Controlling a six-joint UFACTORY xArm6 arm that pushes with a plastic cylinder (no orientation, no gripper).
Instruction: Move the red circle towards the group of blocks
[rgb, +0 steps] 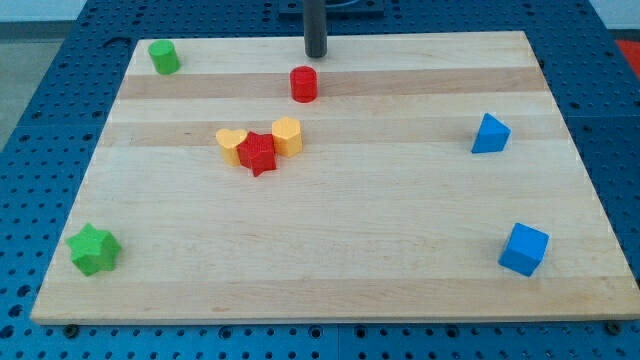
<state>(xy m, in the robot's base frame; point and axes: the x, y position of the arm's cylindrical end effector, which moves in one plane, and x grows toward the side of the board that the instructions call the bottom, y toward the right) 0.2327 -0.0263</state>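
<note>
The red circle (304, 84) is a short red cylinder standing near the top middle of the wooden board (330, 250). My tip (316, 54) is just above it in the view and slightly to its right, a small gap apart. Below and left of the red circle lies a group of three touching blocks: a yellow heart (231, 145), a red star (257, 153) and a yellow hexagon. The red circle stands apart from this group.
A green cylinder (164, 57) sits at the top left corner. A green star (94, 249) lies at the bottom left. A blue triangle (490, 134) is at the right, and a blue cube (524, 249) at the bottom right.
</note>
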